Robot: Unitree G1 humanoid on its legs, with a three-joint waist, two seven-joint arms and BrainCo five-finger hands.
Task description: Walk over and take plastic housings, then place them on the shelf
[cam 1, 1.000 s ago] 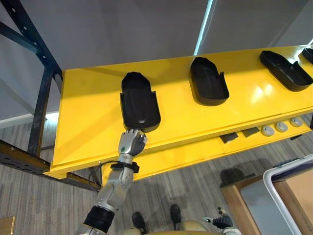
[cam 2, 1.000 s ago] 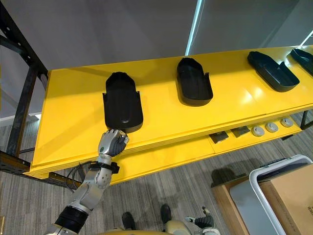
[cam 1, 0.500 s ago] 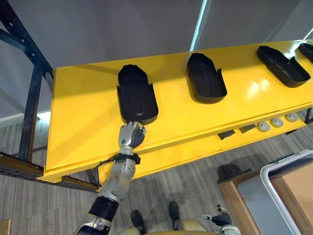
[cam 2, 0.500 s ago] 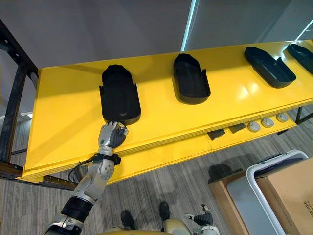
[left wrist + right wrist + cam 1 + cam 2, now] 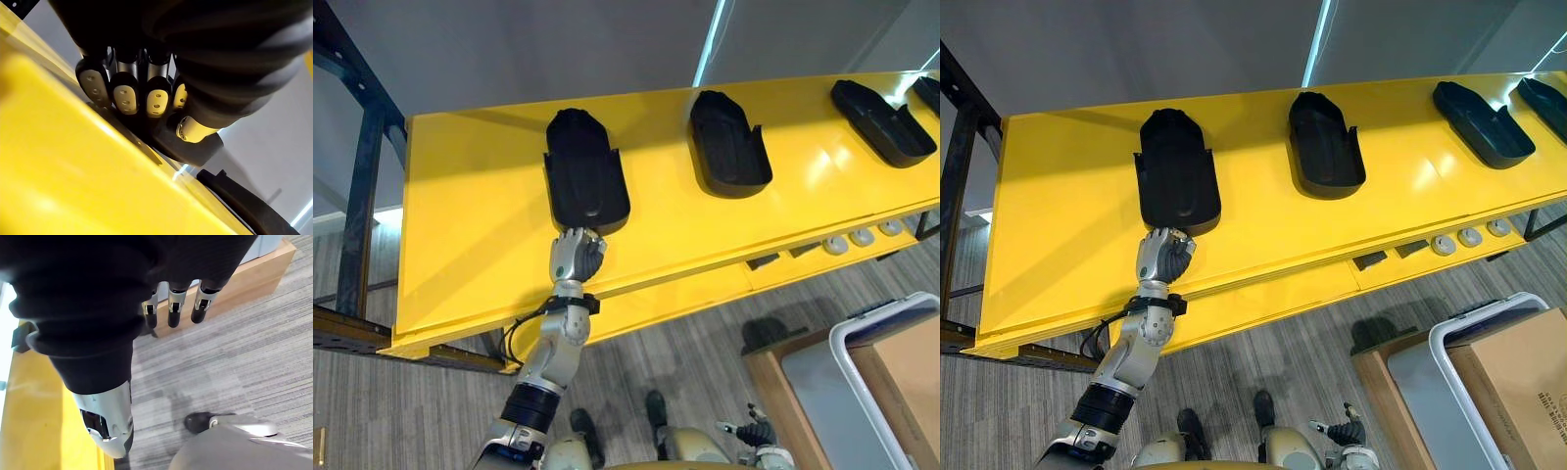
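Left hand (image 5: 576, 260) meets the 6 o'clock end of a matte black, scoop-shaped plastic housing (image 5: 585, 181) on the glossy yellow shelf (image 5: 470, 225) (whether its fingers grip, I cannot tell).

Nothing legible anywhere right now: just faint print on the cardboard box (image 5: 1513, 377) below the yellow shelf (image 5: 1067, 225), too small to read.

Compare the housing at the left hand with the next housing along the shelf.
The leftmost housing has the left hand, fingers curled, against its near end; the second housing has nothing touching it. The leftmost housing lies near the yellow shelf's left end, the second housing further right. Both are black and lie across the shelf.
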